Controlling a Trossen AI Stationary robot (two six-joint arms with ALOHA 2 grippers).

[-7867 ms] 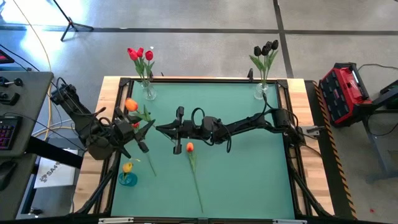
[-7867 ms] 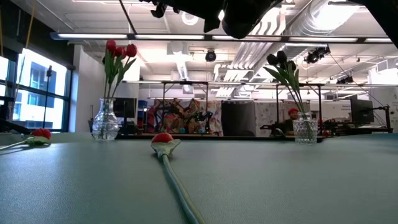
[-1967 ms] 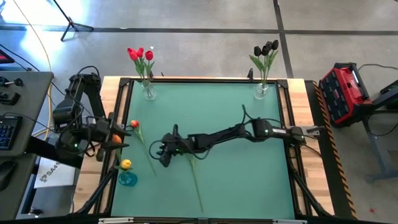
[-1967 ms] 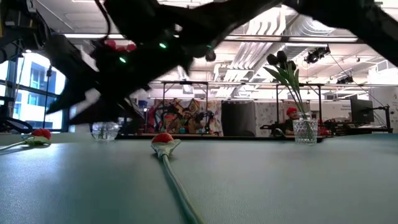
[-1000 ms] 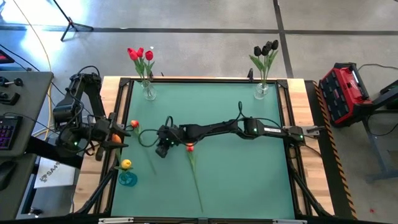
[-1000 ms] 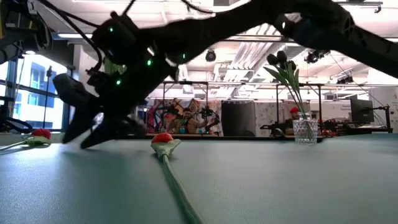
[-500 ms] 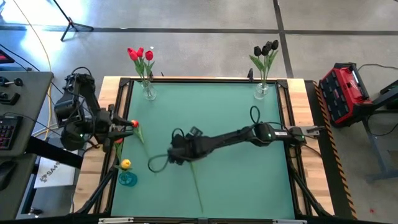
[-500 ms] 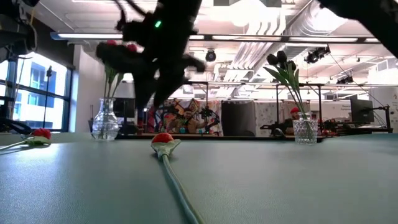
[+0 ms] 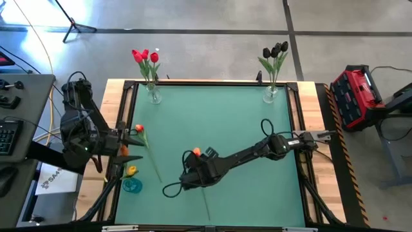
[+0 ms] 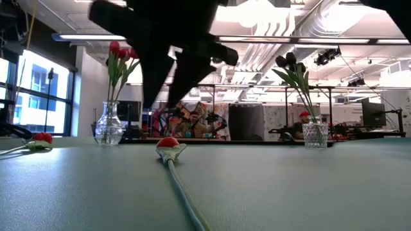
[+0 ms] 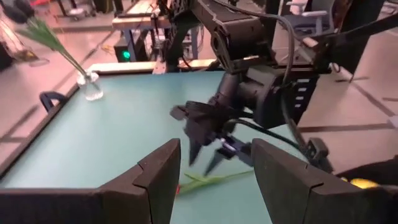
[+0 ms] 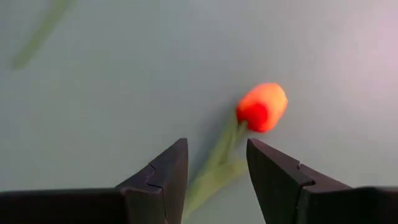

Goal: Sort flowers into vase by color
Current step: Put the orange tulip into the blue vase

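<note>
An orange tulip [image 9: 196, 153] lies flat on the green table, its stem running toward the near edge; the right wrist view shows its head [image 12: 262, 107]. My right gripper [image 12: 214, 155] hovers open above the stem just below the head, fingers on either side, touching nothing; it also shows in the high view [image 9: 197, 166]. A second red-orange tulip [image 9: 138, 129] lies near the left edge. My left gripper [image 11: 216, 149] stands open at the left edge [image 9: 123, 140], with nothing between its fingers.
A glass vase of red tulips [image 9: 153, 95] stands at the far left and one of black tulips [image 9: 271, 93] at the far right. A small blue vase [image 9: 132, 185] with a yellow flower sits by the near left edge. A red toolbox [image 9: 355, 93] sits off the table.
My right gripper has come down from near the table's middle, swung toward the near-right and tipped further down; it now hangs over the orange tulip's stem. My left gripper has turned and shifted a little at the left edge. Both tulips lie where they were.
</note>
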